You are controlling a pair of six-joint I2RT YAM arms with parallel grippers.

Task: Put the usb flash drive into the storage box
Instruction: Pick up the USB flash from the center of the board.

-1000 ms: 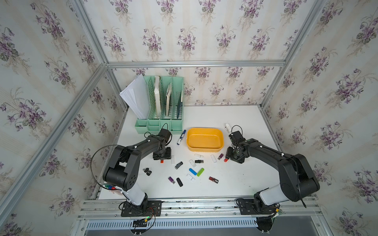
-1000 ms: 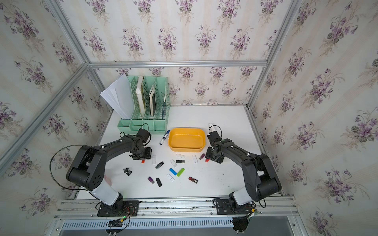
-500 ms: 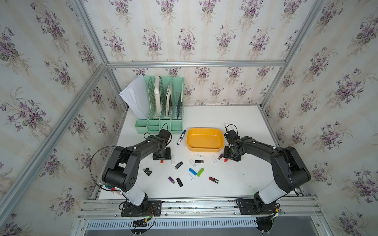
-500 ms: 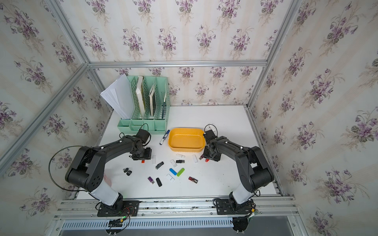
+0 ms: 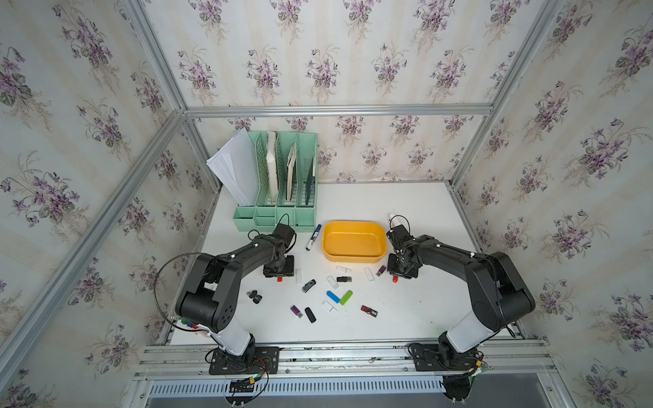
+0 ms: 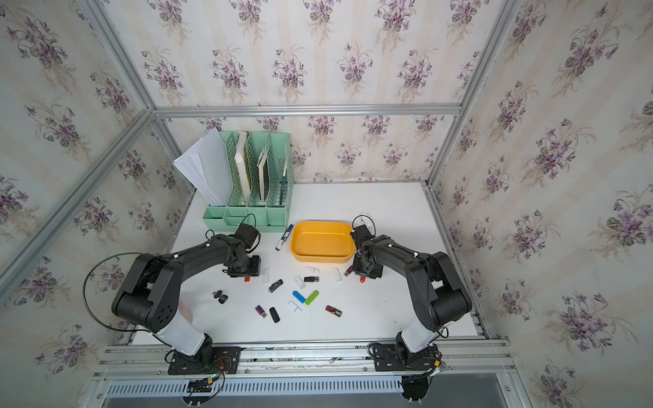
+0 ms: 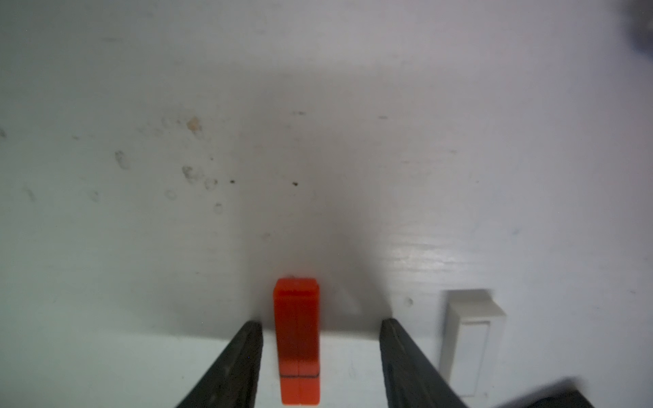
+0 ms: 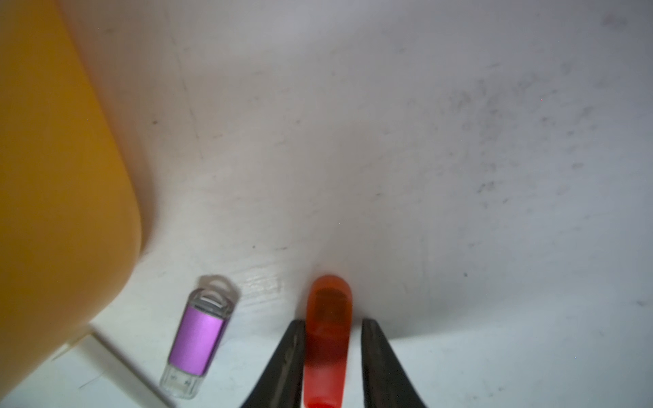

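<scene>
The storage box (image 5: 353,260), a shallow yellow-orange tub, sits mid-table in both top views (image 6: 321,259), and its wall (image 8: 53,176) shows in the right wrist view. My left gripper (image 7: 319,322) is open and low over the table, straddling an orange-red rectangular usb flash drive (image 7: 296,335) with gaps on both sides. My right gripper (image 8: 333,321) straddles a translucent red rounded flash drive (image 8: 328,328). One finger touches it, and a thin gap shows at the other. In a top view the right gripper stands near the box's front right corner.
A white drive (image 7: 470,339) lies beside the left gripper and a purple one (image 8: 198,339) beside the right. Several more drives (image 5: 332,296) are scattered in front of the box. A blue marker (image 5: 313,237) and a mint file organizer (image 5: 282,212) stand at the back left.
My right gripper's jaws have narrowed around the red drive. The left gripper has barely moved and has narrowed a little.
</scene>
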